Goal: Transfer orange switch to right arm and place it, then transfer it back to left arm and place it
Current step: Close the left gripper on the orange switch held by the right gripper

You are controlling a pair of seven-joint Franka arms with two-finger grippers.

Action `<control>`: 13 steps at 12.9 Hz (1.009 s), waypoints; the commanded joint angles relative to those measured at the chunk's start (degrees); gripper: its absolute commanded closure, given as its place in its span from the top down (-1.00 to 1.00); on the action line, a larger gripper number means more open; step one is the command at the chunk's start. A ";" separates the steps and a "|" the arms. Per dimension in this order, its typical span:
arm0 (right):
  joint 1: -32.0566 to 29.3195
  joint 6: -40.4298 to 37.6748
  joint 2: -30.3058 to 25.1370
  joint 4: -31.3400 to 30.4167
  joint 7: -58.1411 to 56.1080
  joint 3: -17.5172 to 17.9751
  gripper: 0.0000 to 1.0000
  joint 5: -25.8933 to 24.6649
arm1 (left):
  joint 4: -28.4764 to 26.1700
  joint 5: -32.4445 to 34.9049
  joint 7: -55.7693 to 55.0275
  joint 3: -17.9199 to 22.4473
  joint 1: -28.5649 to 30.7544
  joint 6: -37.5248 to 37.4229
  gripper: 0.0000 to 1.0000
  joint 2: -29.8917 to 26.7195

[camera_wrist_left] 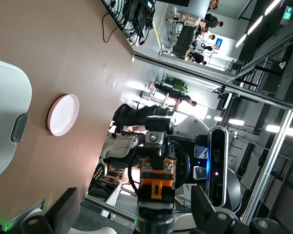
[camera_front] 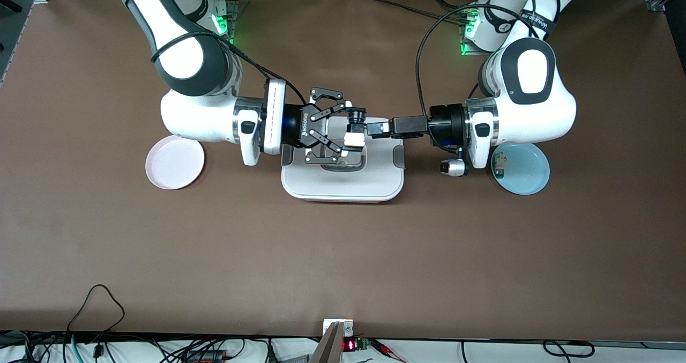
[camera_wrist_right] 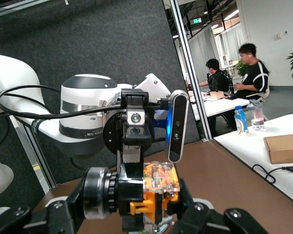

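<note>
1. Box (camera_front: 343, 183): white, rounded, lid on, grey clips at its sides; it sits mid-table between the 2 plates.

2. Right gripper (camera_front: 355, 128): up in the air over the box, wrist turned level, pointing toward the left arm. Its fingers are partly drawn in and clamped on the orange switch (camera_wrist_right: 158, 187). Seen from the right wrist camera, the switch sits crosswise between the 2 black fingers, its orange body and clear top showing.

3. Orange switch, as seen from the left wrist camera (camera_wrist_left: 156, 178): held aloft, orange tab and black body facing the left gripper. From the front camera it is a small dark piece (camera_front: 356, 117) at the fingertips; its orange does not show clearly there.

4. Left gripper (camera_front: 375, 128): also over the box, level, facing the right gripper, just beside the switch. Its jaws stand wide, and I cannot tell whether they touch the switch.

5. Pink plate (camera_front: 174, 162): at the left arm's end of the box.

6. Blue plate (camera_front: 522, 168): at the right arm's end, carrying a small white-and-green component (camera_front: 500, 164).
</note>
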 commanded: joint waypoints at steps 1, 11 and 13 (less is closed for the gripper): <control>2.25 2.62 2.26 3.08 -0.07 -0.12 -0.51 2.41 | 1.78 -2.79 1.47 -0.30 -1.57 2.16 0.95 1.16; 3.13 4.12 2.35 3.61 0.10 -0.21 -0.51 2.60 | 2.39 -2.63 1.91 0.05 -0.61 1.90 0.36 1.95; 3.13 4.21 2.35 3.61 0.10 -0.21 -0.51 2.68 | 2.13 -2.63 1.99 0.05 0.00 1.73 0.27 1.95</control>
